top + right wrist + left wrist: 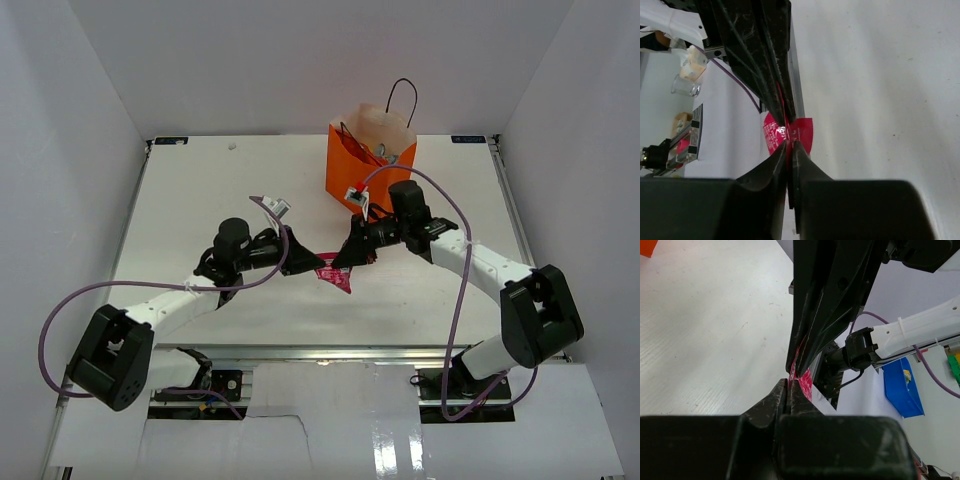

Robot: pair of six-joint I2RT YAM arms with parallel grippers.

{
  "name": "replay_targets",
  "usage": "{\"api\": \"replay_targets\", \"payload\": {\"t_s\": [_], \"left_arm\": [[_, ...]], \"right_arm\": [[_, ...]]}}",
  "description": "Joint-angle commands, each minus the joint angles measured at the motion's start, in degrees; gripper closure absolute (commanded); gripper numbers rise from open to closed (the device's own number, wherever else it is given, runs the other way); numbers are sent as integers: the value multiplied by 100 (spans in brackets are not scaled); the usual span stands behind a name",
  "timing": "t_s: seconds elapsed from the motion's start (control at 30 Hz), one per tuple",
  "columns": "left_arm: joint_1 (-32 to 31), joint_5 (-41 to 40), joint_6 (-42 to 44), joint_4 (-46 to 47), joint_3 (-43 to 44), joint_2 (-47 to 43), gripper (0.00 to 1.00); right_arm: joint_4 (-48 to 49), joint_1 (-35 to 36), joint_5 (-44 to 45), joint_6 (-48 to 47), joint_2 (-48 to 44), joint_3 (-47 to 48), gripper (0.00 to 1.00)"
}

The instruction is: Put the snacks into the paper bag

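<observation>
Wrapper [337, 278] held by both pincers.
Left pincer [314, 264] and right pincer [342, 262] each clench the pink wrapper at counter [200, 200] centre; bag [345, 170] stands at 12 o'clock, apart.

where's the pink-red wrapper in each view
top external: pink-red wrapper at mid-table, between left hand and right hand.
left wrist: picture centre, pinched at the left hand's tips.
right wrist: picture centre, pinched at the right hand's tips.
Shared landmark: the white table.
</observation>
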Motion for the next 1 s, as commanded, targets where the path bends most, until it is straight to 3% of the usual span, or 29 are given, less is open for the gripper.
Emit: {"api": "replay_targets", "payload": {"t_s": [0.0, 0.07, 0.17, 0.2, 0.37, 0.5, 0.6, 0.77, 0.97], "left_arm": [[-17, -25, -138, 244, 34, -288, 96], [-17, -182, -260, 244, 34, -323, 87], [-8, -411, -402, 201, 25, -551, 52], [-8, -638, -384, 148, 16, -744, 34], [1, -1237, -60, -142, -19, -1421, 9], [19, -1747, 257, -755, -54, -1800, 4], [19, -2028, 293, -950, -186, -1976, 2], [27, -2319, 161, -1047, -371, -2213, 2], [27, -2723, 143, -1767, -274, -2547, 2]], "right_arm": [[177, 6, -303, -87, -273, 17, 92], [-59, -3, -355, -429, -308, 200, 92], [-727, -47, -259, -1391, -474, 692, 92], [-1173, -90, -94, -1684, -588, 1050, 92], [-1678, -678, 303, -2942, -922, 2070, 92], [-1635, -1144, 996, -3120, -792, 3205, 92], [-1240, -1338, 2390, -2735, -502, 3873, 92], [-134, -1383, 3545, -2461, 94, 4016, 92], [-8, -1409, 4293, -2662, 1018, 4306, 92]]}}
